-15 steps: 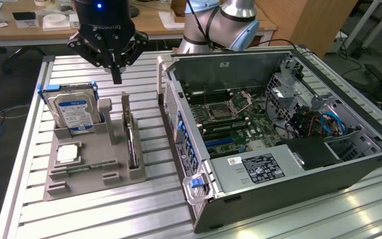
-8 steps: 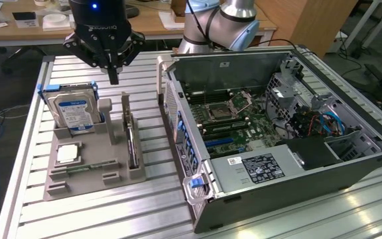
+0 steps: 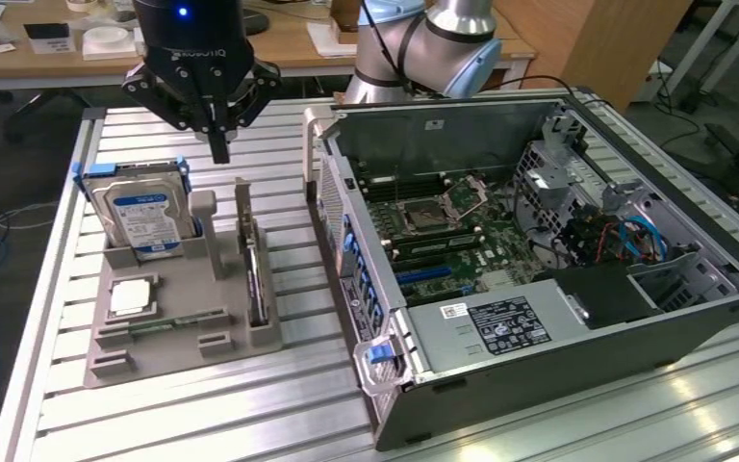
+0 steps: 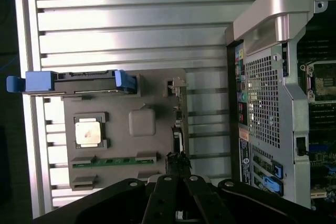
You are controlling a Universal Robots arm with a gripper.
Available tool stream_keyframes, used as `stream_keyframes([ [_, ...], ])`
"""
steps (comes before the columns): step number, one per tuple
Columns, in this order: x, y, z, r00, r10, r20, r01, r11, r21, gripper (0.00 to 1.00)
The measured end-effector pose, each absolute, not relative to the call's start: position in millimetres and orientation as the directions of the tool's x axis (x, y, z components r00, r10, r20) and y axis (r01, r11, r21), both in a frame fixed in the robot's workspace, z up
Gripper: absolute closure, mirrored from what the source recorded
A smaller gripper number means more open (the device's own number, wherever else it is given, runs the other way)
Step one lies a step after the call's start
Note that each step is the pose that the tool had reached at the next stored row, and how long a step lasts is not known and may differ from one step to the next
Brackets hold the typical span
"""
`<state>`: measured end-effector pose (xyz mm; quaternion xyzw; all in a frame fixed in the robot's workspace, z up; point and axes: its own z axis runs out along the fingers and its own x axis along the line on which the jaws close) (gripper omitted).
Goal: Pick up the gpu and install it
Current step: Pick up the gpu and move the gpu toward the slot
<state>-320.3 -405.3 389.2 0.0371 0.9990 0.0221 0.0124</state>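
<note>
Shut tight with nothing between its fingers, the claw [image 3: 220, 152] hangs in the air above the grey holder [image 3: 170, 364] that lies on the ribbed aluminium table [image 3: 190, 423]; it touches nothing. In the wrist view its fingertips [image 4: 177, 159] sit over one end of the gpu [image 4: 178, 129]. The gpu [image 3: 254, 281] stands on its long edge in a slot along the holder's side nearest the open computer case [image 3: 537, 318], untouched and not yet in the machine. On the holder's far side, toward the exterior view's left, a hard drive [image 3: 145, 217] with a blue-white label stands upright in a blue carrier. Between drive and card lie a square processor [image 3: 132, 296] and a narrow green memory stick [image 3: 170, 322], the first flat, the second upright on its long edge. The case lies with its motherboard [image 3: 453, 231] exposed.
</note>
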Motion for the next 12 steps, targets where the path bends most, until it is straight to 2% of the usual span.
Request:
stream_keyframes([
  [6,-320.3,-405.3,389.2,-0.997,0.074,-0.023,0.073,0.996,0.045,0.89],
  [8,-320.3,-405.3,389.1,-0.997,0.074,-0.023,0.073,0.996,0.045,0.77],
  [9,-320.2,-405.3,389.2,-0.997,0.074,-0.023,0.073,0.996,0.045,0.77],
  [11,-320.2,-405.3,389.2,-0.997,0.074,-0.023,0.073,0.996,0.045,0.65],
  [12,-320.3,-405.3,389.2,-0.997,0.074,-0.023,0.073,0.996,0.045,0.65],
])
